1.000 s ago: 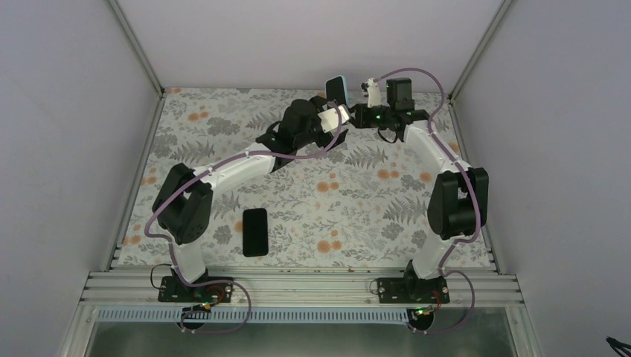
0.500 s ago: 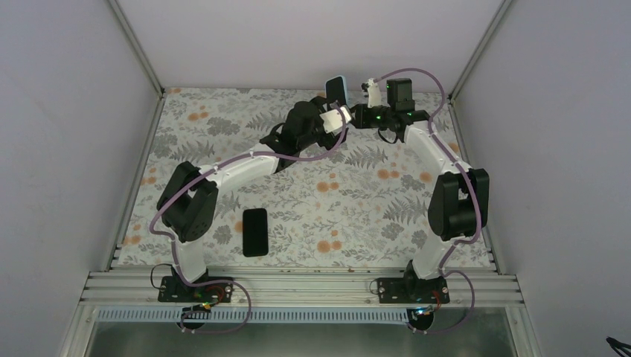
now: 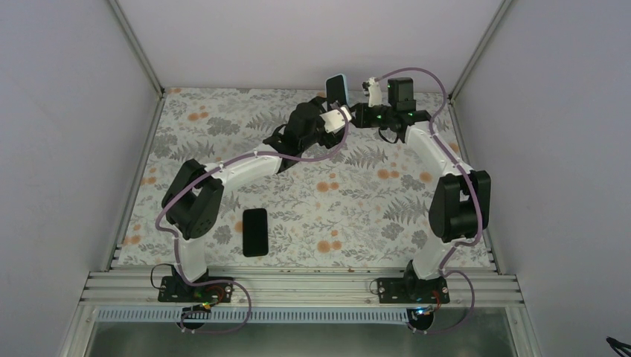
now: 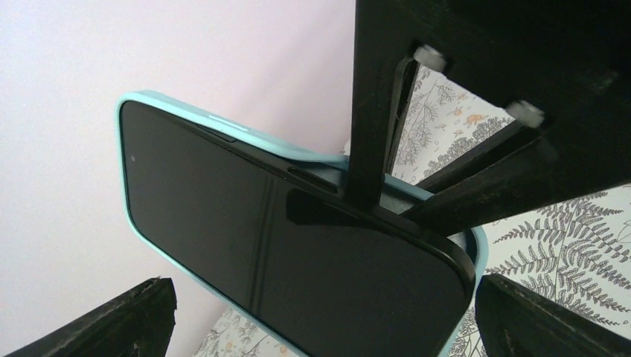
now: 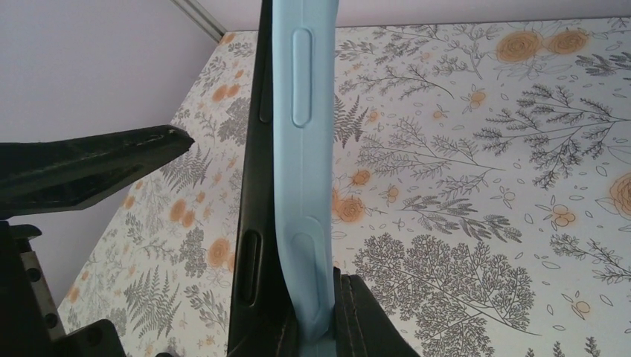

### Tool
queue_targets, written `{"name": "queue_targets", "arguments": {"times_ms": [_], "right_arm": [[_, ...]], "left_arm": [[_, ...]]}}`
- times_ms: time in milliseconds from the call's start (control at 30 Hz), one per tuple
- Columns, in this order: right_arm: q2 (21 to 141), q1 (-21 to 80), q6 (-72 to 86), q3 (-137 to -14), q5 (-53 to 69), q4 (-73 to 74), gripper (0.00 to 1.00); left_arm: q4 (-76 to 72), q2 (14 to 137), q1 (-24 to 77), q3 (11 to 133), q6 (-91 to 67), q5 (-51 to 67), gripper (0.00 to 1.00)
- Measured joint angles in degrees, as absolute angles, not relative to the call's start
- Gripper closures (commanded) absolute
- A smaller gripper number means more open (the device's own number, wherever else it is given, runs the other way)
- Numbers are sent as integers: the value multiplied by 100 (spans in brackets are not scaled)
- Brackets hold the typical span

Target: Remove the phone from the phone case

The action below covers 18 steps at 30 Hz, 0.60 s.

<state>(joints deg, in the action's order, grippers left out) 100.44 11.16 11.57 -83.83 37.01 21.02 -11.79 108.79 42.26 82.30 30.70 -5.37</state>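
Light blue phone case (image 5: 301, 186), upright above the far edge of the table (image 3: 357, 208), right gripper (image 5: 309, 320) clamped on its lower end. Phone (image 4: 283, 245) inside it, one long edge proud. Left gripper (image 4: 321, 286) spread wide, straddling it. Extraction pending: pinch the phone alone and peel it clear.

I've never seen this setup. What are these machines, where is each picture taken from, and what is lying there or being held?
Two jointed robot arms, left and right, stand bolted at the table's near edge. The overhead picture looks down from behind them; the other two come from cameras on each wrist. The right end effector is shut on a slim black phone with a dark glass screen, which sits in a soft light blue case, held upright at the far side of the flower-patterned table. The left end effector is open, facing the screen, not touching it. A second black phone lies flat near the left arm's base.
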Motion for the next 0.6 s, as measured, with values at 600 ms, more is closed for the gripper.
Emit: {"name": "queue_targets", "arguments": {"times_ms": [600], "right_arm": [[10005, 1116, 1168, -8361, 3763, 2016, 97]], "left_arm": [[-1138, 10881, 4224, 8291, 3063, -582, 1]]}}
